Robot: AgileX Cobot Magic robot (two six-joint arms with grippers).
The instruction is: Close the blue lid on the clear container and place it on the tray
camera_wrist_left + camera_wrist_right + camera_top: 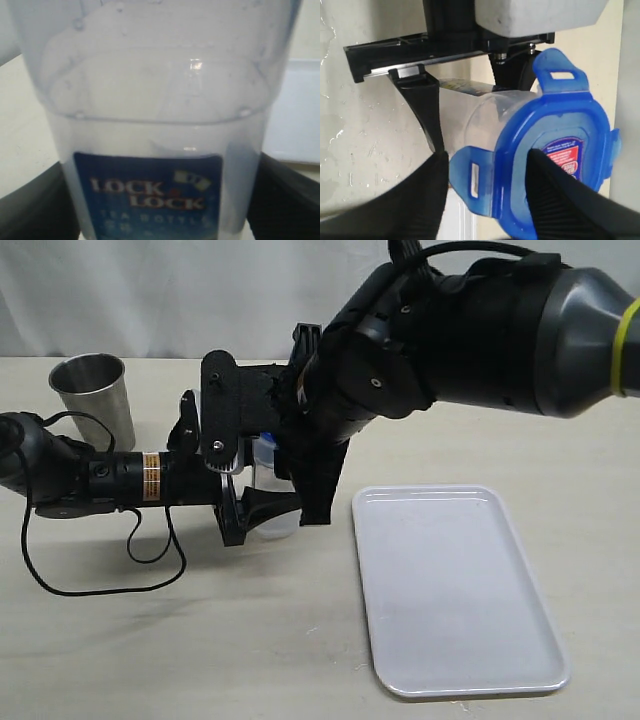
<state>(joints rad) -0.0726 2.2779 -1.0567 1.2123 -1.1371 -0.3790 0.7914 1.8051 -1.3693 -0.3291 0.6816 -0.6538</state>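
A beige table [250,640] holds a flat, pale grey-white rectangular plastic tray [460,590] at the near right, with nothing on it, and a grey steel cup [92,395] at the far left. Between them, just left of the tray, the left gripper [160,215] reaches in sideways and pinches the lower body of the tall, translucent plastic container [160,100], one dark finger on each side. The bright blue, rounded-octagonal plastic lid [555,140] sits on the container's mouth, but its snap flaps [561,75] stick outward, so it appears unlatched. The right gripper [485,155] comes from above, its jaws apart with one flap and the lid's edge between them; whether they press on anything cannot be told. To finish closing, each flap probably needs pushing down against the container wall until it catches, while the left gripper holds the body firm and upright so it does not twist or tip. Placing it on the tray would follow.
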